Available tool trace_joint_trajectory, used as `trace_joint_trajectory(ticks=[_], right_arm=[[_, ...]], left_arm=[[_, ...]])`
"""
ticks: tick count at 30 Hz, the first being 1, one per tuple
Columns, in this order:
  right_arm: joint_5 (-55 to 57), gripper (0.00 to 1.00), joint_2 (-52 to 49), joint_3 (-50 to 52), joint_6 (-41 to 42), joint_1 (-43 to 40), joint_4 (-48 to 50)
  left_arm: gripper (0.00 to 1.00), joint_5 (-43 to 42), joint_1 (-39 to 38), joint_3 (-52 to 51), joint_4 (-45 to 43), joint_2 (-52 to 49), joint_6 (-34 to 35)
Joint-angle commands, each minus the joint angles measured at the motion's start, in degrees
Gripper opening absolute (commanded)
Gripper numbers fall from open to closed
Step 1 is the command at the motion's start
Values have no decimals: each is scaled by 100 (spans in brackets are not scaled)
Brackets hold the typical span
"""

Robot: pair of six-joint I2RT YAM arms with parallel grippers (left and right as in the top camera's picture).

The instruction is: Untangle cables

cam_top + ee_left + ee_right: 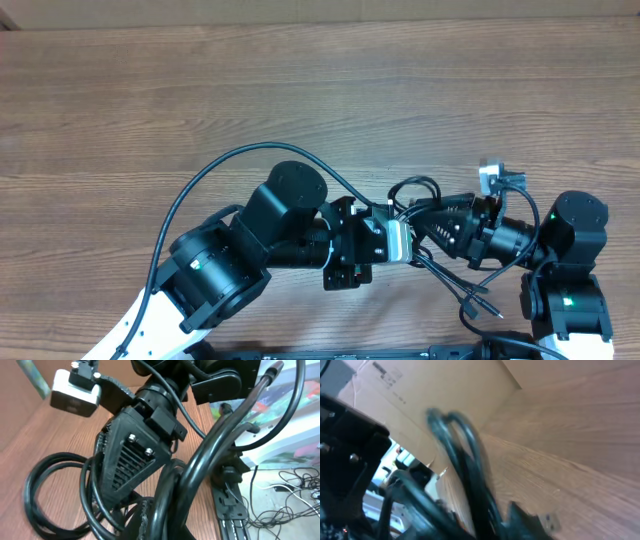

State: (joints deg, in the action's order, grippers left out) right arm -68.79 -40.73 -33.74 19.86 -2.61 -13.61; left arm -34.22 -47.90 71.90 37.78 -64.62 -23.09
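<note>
The cables (415,188) are thin black cords bunched between my two grippers, with one loop toward the table's far side. Loose strands trail to small plug ends (478,305) at the near edge. My left gripper (403,240) reaches in from the left and is shut on the bunch. In the left wrist view its jaws (165,530) sit dark among the cables (40,495). My right gripper (422,222) points in from the right, tips in the same bunch. The right wrist view is blurred: cable loops (465,460) rise from the jaws and a metal plug (548,522) lies beside them.
The wooden table (300,80) stretches away behind the arms. A thick black arm wire (230,165) arcs over the left arm and crosses the left wrist view (225,435). A cardboard wall (420,405) stands at the table's edge. The near table edge lies just below the plug ends.
</note>
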Motion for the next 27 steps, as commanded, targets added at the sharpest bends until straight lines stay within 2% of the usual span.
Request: trace_joint_trajectory(ticks=[1,3,5,9,10,11,12,13,15,16,17,19,23,24,27], right_arm=[[-315,24,46,-63,-46,31,31],[-310,15,48,-63,-46,31,31],[-267,11,46,-63,-42,31,31],[144,5,46,-63,232,31,-15],[409,4,46,-63,420,31,-79],[575,4,46,-63,485,31,-155],[739,4,46,-63,564,31,-234],[946,4,46,-63,568,31,-363],[1064,4,46,-63,575,31,-435],[1121,4,46,-63,625,31,-452],[1154,4,46,-63,669,31,-455],[1272,4,46,-63,809,31,-474],[1285,4,46,-63,848,28,-479],[1285,4,46,-63,850,28,-479],[1285,4,48,-63,848,28,-472]], left_arm=[[4,793,31,138,-103,28,166],[4,1099,31,138,-101,28,426],[4,1381,31,138,-96,28,715],[20,1683,31,138,-98,28,1106],[31,1681,31,138,-96,31,1169],[37,1681,31,138,-94,31,1207],[58,1683,31,138,-92,31,1270],[68,1681,31,138,-92,31,1316],[81,1681,31,138,-63,31,1351],[93,1683,31,138,-46,31,1351],[100,1683,31,138,-31,31,1351],[100,1687,31,138,0,31,1390],[100,2712,31,138,118,31,2291],[100,3399,31,138,240,31,2898],[100,4457,33,138,531,28,4387]])
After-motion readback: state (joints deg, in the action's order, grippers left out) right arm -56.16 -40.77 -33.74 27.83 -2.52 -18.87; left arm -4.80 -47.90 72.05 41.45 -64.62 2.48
